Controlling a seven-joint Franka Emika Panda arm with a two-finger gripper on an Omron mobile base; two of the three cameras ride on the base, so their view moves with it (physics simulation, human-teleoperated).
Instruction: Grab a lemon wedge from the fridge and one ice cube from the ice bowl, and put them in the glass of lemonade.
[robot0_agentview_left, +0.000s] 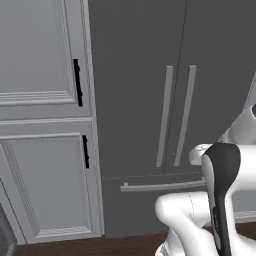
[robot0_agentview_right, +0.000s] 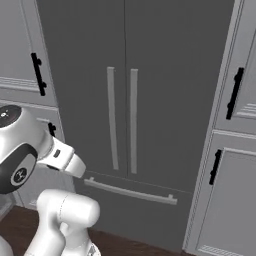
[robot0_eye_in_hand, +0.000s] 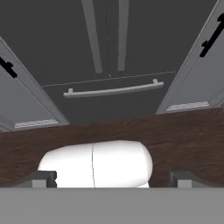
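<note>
The fridge (robot0_agentview_left: 135, 75) stands straight ahead, tall and dark grey, with both doors shut and its two pale vertical bar handles (robot0_agentview_left: 164, 117) side by side at the middle seam. It also fills the centre of the right base view (robot0_agentview_right: 165, 60) and the top of the hand view (robot0_eye_in_hand: 105, 43). My gripper (robot0_eye_in_hand: 113, 179) is open and holds nothing, its dark fingertips (robot0_eye_in_hand: 43, 178) set wide apart and pointing at the fridge's lower drawer from a distance. The lemon wedge, ice cube, ice bowl and glass of lemonade are out of view.
A horizontal bar handle (robot0_agentview_right: 130, 192) crosses the fridge's bottom drawer. Light grey panelled cabinets with short black handles flank the fridge on the left (robot0_agentview_left: 45, 190) and on the right (robot0_agentview_right: 230, 200). Dark wooden floor (robot0_eye_in_hand: 183, 135) runs between me and the fridge.
</note>
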